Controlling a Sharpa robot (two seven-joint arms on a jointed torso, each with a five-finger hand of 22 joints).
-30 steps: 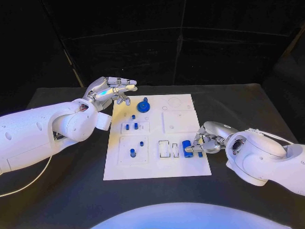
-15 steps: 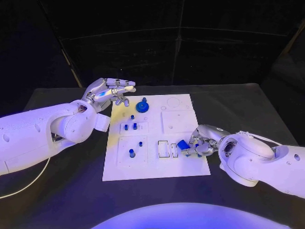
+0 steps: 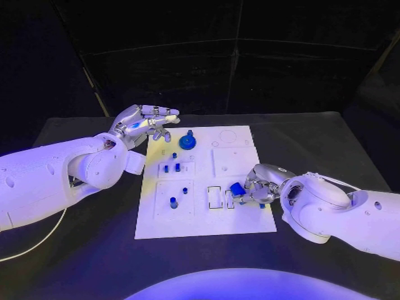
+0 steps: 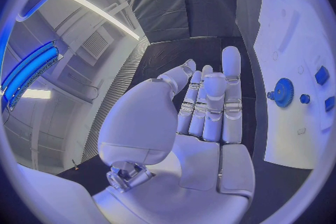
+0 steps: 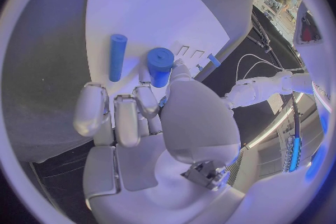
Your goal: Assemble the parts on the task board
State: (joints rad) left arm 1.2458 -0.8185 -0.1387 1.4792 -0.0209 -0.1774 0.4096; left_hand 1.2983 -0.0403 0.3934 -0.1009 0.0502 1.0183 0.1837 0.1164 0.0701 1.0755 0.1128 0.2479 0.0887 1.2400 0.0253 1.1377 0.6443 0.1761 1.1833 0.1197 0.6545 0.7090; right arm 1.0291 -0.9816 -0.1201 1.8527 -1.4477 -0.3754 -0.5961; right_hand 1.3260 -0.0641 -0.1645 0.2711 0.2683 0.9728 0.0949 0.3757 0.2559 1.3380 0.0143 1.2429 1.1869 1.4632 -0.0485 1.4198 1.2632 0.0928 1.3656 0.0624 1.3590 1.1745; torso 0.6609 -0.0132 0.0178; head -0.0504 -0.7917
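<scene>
1. Your right hand [image 3: 254,189] gripped a blue part [image 3: 239,187] in its fingers, low over the task board [image 3: 245,222] near its rectangular slots, presumably to seat it.
2. Your left hand [image 3: 144,122] hovered empty, fingers apart, beside the board's far corner, clear of the work.
</scene>
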